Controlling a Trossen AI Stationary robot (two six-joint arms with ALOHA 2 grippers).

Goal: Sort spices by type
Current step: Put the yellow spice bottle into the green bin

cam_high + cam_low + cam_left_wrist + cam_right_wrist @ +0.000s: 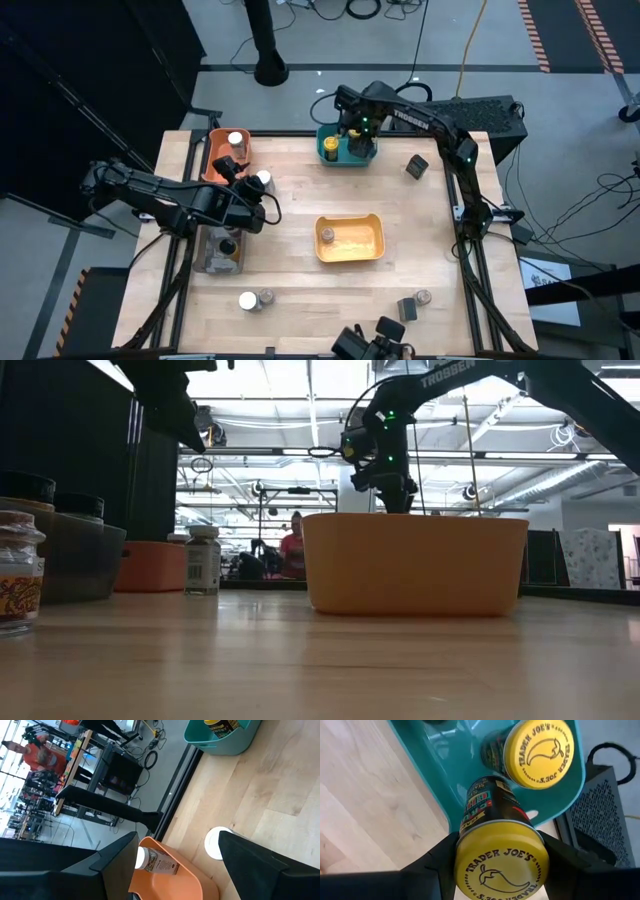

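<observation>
My right gripper (500, 865) is shut on a jar of spices with a yellow lid (501, 862) and hangs over the teal bin (347, 155) at the table's far edge. A second yellow-lidded jar (538, 752) stands upright in that bin. My left gripper (175, 852) stands open above the table's left part, near the orange bin (222, 158). A white-lidded jar (215, 842) stands on the table just past its fingers, untouched. Another white-lidded jar (156, 861) stands in the orange bin. My right gripper pinches the jar at its lid end (462, 851) between its two fingers, one on each side. The fingers come from above and point down. The jar hangs upright below them, its lower end (487, 795) inside the teal bin's outline; whether it touches the floor I cannot tell.
A yellow bin (350, 238) sits mid-table. A grey bin (220, 250) with jars is at the left. Loose jars stand near the front edge (257, 299) (423, 297), beside a dark box (407, 308). A dark box (416, 165) lies at the far right.
</observation>
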